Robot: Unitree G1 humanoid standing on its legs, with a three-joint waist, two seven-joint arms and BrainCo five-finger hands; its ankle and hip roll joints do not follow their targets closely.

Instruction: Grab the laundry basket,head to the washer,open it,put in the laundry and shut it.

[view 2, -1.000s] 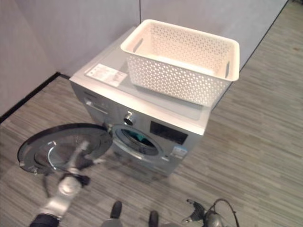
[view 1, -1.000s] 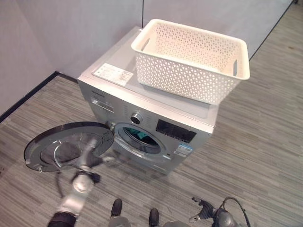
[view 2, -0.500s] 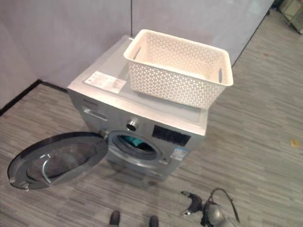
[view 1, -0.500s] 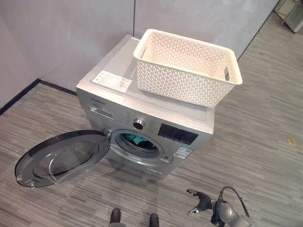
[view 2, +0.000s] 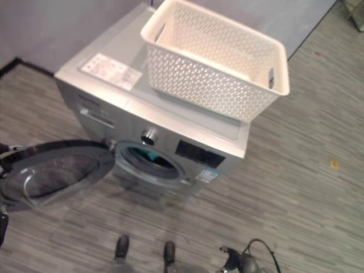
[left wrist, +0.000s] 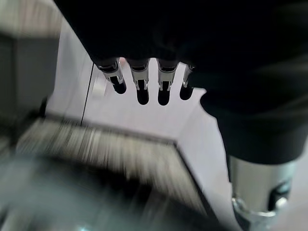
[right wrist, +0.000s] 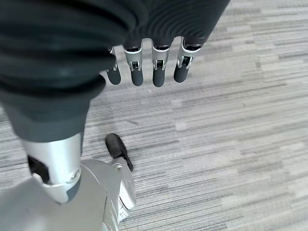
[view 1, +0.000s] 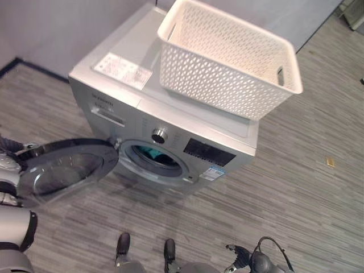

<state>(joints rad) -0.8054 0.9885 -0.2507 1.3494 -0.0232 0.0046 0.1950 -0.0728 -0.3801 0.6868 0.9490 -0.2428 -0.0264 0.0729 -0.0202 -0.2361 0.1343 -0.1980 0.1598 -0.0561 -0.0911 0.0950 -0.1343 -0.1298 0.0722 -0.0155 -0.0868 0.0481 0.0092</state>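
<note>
A silver washer (view 1: 170, 131) fills the middle of the frame, its round door (view 1: 62, 168) swung wide open at centre left. Teal laundry (view 1: 149, 152) lies inside the drum opening. The cream laundry basket (view 1: 227, 60) sits on top of the washer, in the upper middle of the frame. The left hand (left wrist: 144, 84) shows relaxed fingers holding nothing, over a blurred view of wall and floor. The right hand (right wrist: 154, 67) hangs over the striped grey floor (right wrist: 231, 125), its fingers also relaxed and free of any load.
</note>
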